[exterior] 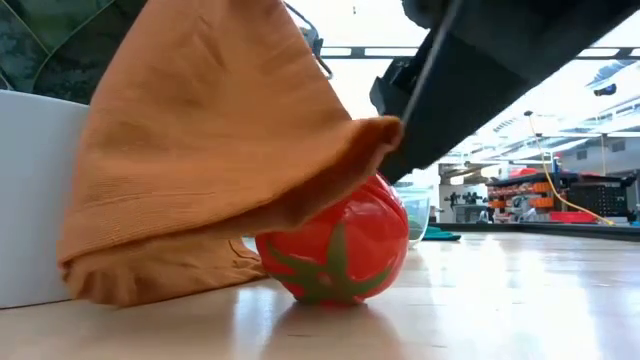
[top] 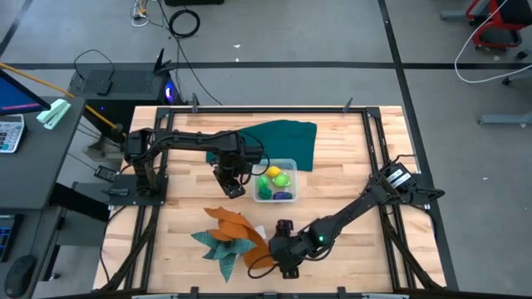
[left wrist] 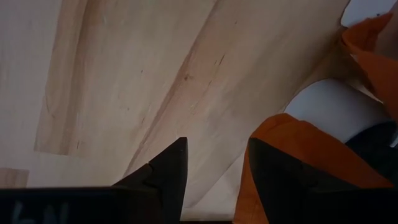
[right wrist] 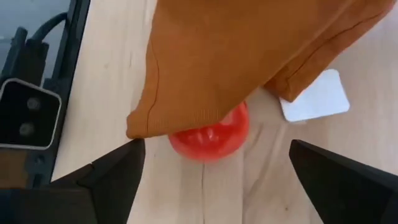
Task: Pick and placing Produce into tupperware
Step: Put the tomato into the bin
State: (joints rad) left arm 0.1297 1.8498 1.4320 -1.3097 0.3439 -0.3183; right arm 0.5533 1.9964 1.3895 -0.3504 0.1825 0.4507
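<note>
Now my right gripper (right wrist: 214,177), jaws wide, hangs just before the red tomato (right wrist: 211,137) on the worktop (right wrist: 112,62), half under the orange cloth (right wrist: 249,50). It looks light, smooth and rigid, likely slippery; I'd clamp across its middle. My left gripper (left wrist: 214,165), jaws narrowly apart and empty, waits beside the tub (top: 290,165), well apart.

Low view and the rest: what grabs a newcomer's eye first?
The red toy tomato on the table, half draped by the orange cloth, sits near the middle of the low view. The right hand, fingers wide open, hovers right over it near the table's front edge. Farther back, the tupperware already holds yellow, green and purple produce, with the left hand open beside it.
</note>
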